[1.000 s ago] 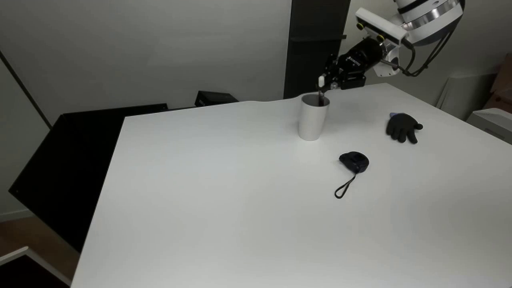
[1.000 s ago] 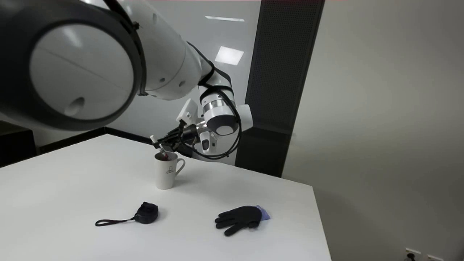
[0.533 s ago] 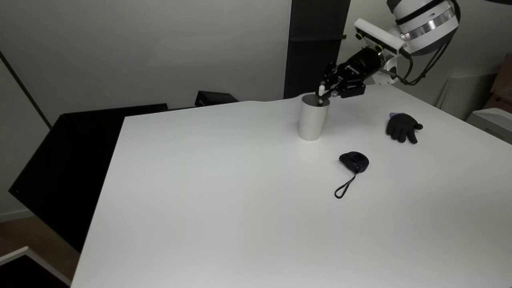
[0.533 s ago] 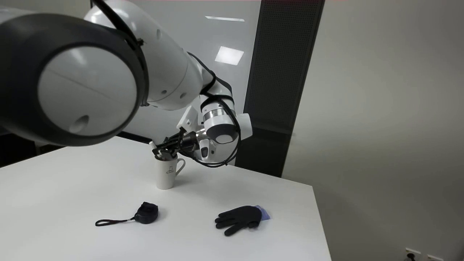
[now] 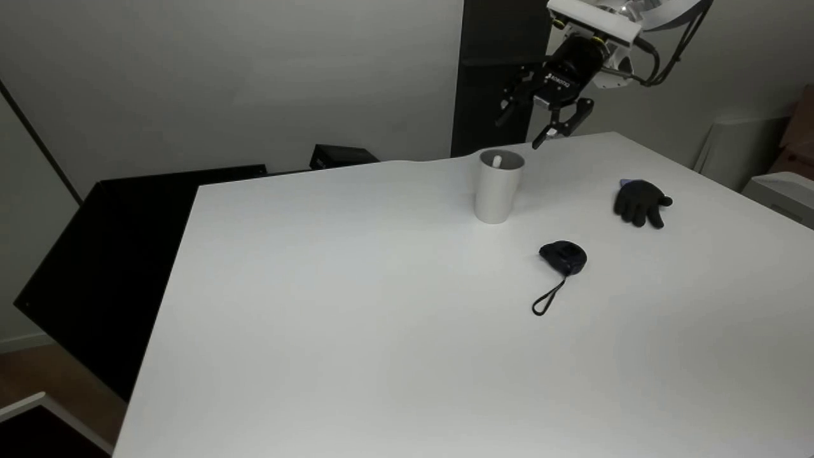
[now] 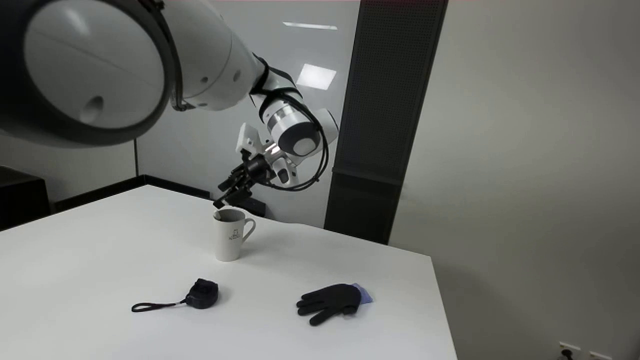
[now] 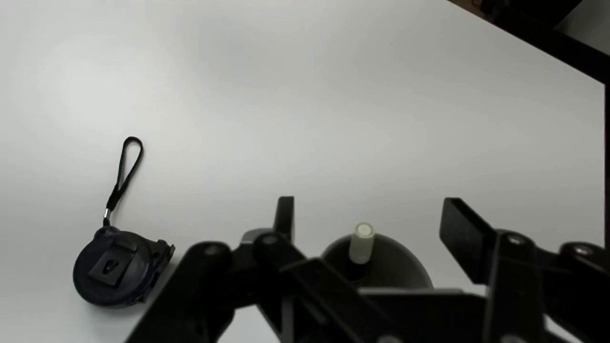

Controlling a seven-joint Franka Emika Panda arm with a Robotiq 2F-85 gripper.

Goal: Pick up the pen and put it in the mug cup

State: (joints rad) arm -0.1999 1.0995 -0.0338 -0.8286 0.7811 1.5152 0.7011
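Note:
The white mug (image 5: 494, 197) stands upright on the table, its handle showing in an exterior view where the mug (image 6: 227, 241) carries a small print. The pen (image 5: 496, 162) leans inside it with its white end at the rim; the rest is hidden by the mug wall. Above the mug, my gripper (image 5: 520, 131) is open, clear of both pen and rim. Looking down in the wrist view, the pen's pale end (image 7: 362, 242) appears between the spread fingers, touching neither, over the mug's dark inside (image 7: 398, 267).
A black tape measure (image 5: 564, 257) with a wrist loop lies in front of the mug. A dark glove (image 6: 330, 302) with a bluish cuff rests farther off on the white table (image 5: 356, 318). A black box (image 5: 343, 156) sits behind the table's back edge.
My gripper, earlier shut on the pen at the mug's mouth, dipped lower, then opened and rose away. The pen has dropped deeper into the mug and leans against its rim.

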